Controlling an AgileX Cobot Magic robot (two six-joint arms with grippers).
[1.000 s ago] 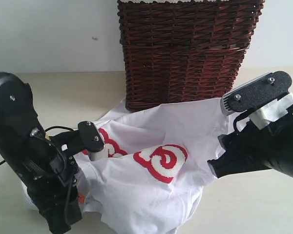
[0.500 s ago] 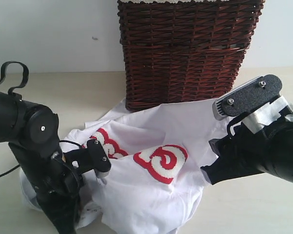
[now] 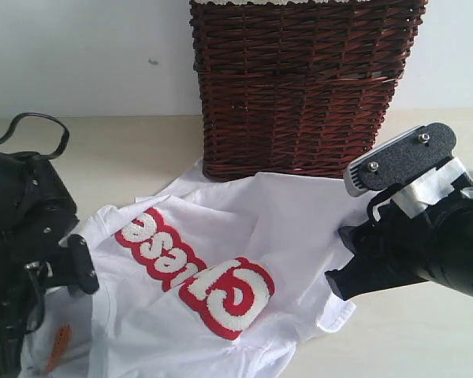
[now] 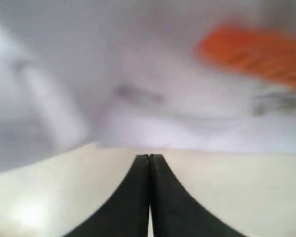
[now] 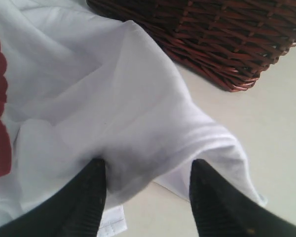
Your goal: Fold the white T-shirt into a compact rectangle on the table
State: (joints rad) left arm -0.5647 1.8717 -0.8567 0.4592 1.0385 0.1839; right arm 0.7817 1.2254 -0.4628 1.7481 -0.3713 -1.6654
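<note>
The white T-shirt [image 3: 299, 213] lies spread on the table [image 3: 126, 150], its red-outlined lettering [image 3: 197, 272] face up and the orange neck tag [image 3: 59, 346] at its near left corner. In the left wrist view my left gripper [image 4: 149, 157] is shut, jaws pressed together, its tips at the shirt's edge [image 4: 138, 113] just below the blurred orange tag [image 4: 251, 54]. No cloth shows between them. My right gripper [image 5: 148, 170] is open, its two fingers [image 5: 89, 197] astride a bunched fold of the shirt [image 5: 138, 138] at the right side.
A dark brown wicker basket [image 3: 299, 87] stands right behind the shirt, its base [image 5: 212, 34] touching the cloth. The left arm [image 3: 24, 252] fills the near left corner with a looped cable above it. The right arm [image 3: 426, 236] hangs over the near right. A white care label [image 5: 111, 222] lies under the fold.
The shirt went from a bunched heap to spread out toward the near left, lettering now readable. The left arm swung left and down and its gripper shut. The right arm barely moved.
</note>
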